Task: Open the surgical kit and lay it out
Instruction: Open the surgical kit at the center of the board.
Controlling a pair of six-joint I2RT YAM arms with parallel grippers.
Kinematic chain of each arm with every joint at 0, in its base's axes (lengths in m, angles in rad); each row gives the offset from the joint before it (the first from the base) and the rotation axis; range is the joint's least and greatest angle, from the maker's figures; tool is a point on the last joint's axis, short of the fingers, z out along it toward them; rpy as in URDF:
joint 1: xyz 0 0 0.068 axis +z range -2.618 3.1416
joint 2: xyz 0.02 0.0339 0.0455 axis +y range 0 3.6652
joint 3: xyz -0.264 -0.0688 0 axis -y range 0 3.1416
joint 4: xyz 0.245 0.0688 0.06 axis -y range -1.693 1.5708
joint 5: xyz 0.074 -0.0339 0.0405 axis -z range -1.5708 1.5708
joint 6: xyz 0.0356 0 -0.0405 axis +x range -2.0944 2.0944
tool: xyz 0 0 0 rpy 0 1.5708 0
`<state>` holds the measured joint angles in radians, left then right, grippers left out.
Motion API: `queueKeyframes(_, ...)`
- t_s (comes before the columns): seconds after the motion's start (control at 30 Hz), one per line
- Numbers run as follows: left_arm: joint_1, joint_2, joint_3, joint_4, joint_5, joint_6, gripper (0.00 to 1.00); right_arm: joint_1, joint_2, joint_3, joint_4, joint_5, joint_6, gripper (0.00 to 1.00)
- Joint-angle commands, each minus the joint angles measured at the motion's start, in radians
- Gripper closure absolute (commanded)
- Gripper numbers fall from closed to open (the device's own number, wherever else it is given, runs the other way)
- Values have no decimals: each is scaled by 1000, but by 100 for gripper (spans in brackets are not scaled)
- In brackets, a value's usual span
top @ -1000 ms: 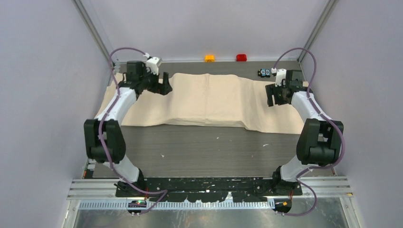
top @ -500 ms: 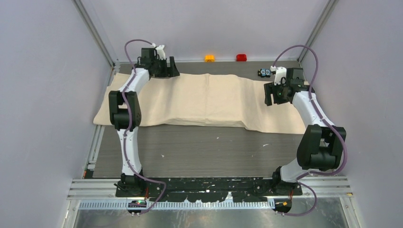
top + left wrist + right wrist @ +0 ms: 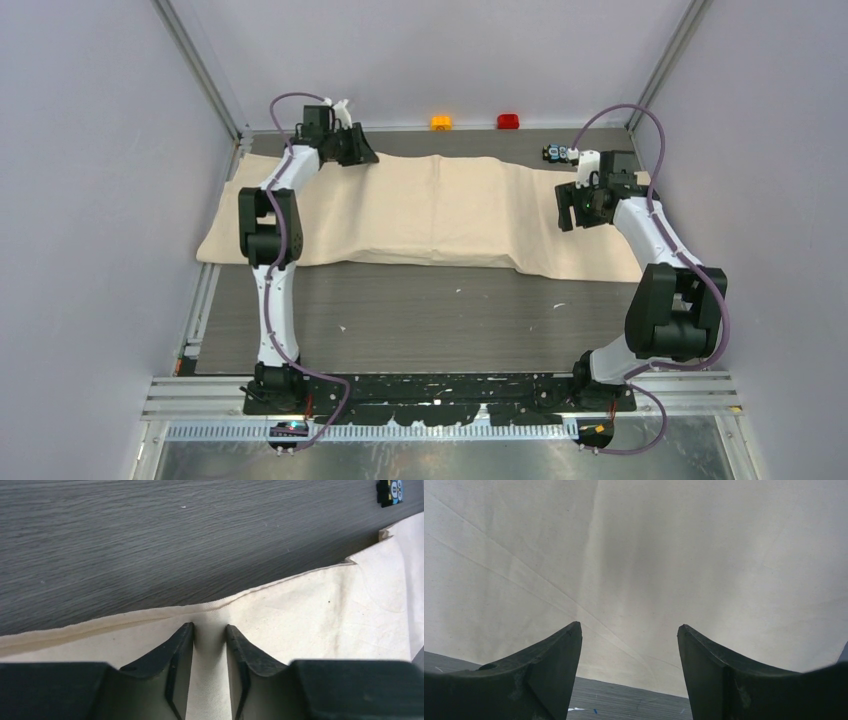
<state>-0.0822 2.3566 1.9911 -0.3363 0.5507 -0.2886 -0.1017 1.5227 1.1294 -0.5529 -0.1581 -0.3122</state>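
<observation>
The surgical kit shows only as a big beige cloth [image 3: 440, 210] spread across the far half of the table, humped in the middle; whatever lies under it is hidden. My left gripper [image 3: 364, 150] is at the cloth's far left edge. In the left wrist view its jaws [image 3: 210, 627] are drawn close together and still closing, with the cloth [image 3: 310, 610] showing between them but not yet pinched. My right gripper [image 3: 571, 213] hovers over the cloth's right end. In the right wrist view it [image 3: 629, 627] stands open above flat cloth [image 3: 649, 555], holding nothing.
An orange block [image 3: 441, 122] and a red block [image 3: 508, 121] sit at the back wall. A small black-and-blue gadget [image 3: 557, 152] lies near the right gripper, also seen in the left wrist view as the gadget [image 3: 392, 490]. Dark wood tabletop [image 3: 430, 310] runs in front of the cloth.
The left arm reached out to the cloth's far left edge and its jaws closed in on the cloth. The right gripper crept slightly forward, staying open.
</observation>
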Motion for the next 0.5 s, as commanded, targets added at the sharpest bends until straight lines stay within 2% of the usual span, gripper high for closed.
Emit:
queueKeyframes(0.0,5,-50,-26,44,39,3,73,2,-5,23,27,18,-4,26)
queueKeyframes(0.17,6,-58,-24,28,47,18,87,2,13,41,24,27,-8,26)
queueKeyframes(0.47,6,-125,-54,30,52,53,89,2,24,60,10,33,-22,26)
